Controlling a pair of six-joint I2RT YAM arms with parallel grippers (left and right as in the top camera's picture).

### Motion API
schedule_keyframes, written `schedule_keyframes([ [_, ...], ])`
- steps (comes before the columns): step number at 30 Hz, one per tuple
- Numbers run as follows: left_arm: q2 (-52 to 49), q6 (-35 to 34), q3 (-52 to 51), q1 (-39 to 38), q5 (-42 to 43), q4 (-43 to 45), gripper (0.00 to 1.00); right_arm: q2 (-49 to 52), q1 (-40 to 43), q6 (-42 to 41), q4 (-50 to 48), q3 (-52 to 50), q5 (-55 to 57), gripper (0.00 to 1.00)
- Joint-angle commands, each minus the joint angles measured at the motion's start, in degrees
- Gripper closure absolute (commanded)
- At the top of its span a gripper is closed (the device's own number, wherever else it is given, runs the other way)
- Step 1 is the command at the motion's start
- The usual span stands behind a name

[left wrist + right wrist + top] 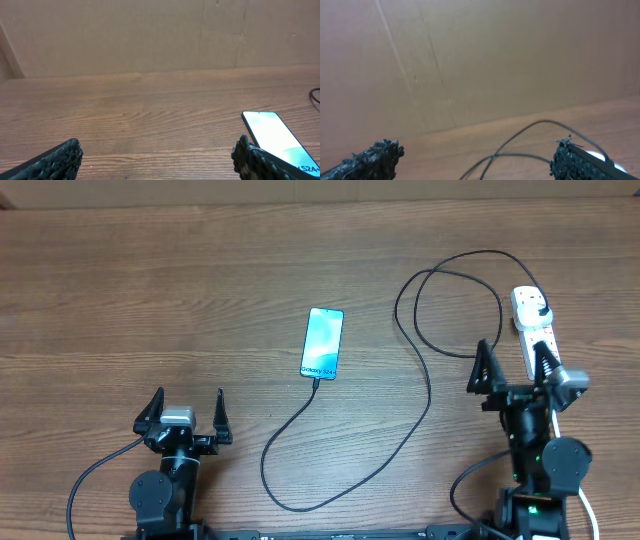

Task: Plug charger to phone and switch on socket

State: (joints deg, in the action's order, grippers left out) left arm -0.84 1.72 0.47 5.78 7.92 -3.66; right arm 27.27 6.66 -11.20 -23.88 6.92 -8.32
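Observation:
The phone [323,343] lies face up mid-table, its cyan screen lit; it also shows in the left wrist view [277,137]. The black charger cable [425,405] meets the phone's near end, curls toward the table front, then loops back to a black plug [537,306] on the white socket [531,332] at the right. My left gripper [187,412] stands open near the front left, well short of the phone. My right gripper [515,365] is open at the socket's near end, one finger over it. The right wrist view shows the cable [520,134] crossing between its fingers [372,159].
A brown cardboard wall [150,35] stands along the back of the wooden table [150,290]. The socket's white cord [582,500] runs down past the right arm's base. The left arm's own black lead [95,475] trails at the front left.

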Motion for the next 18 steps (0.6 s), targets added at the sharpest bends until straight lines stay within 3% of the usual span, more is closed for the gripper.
schedule_keyframes([
  [1,0.6,0.9,-0.2,0.7,-0.2,-0.2,0.0,-6.7,-1.4,1.7,0.9,-6.1,0.8,0.0],
  [10,0.6,0.9,-0.2,0.7,-0.2,-0.2,0.0,-22.5,-2.2,4.2,28.3,-6.5,3.8,0.0],
  [18,0.6,0.9,-0.2,0.7,-0.2,-0.2,0.0,-27.1,-2.2,4.0,28.4,-6.5,4.2,0.0],
])
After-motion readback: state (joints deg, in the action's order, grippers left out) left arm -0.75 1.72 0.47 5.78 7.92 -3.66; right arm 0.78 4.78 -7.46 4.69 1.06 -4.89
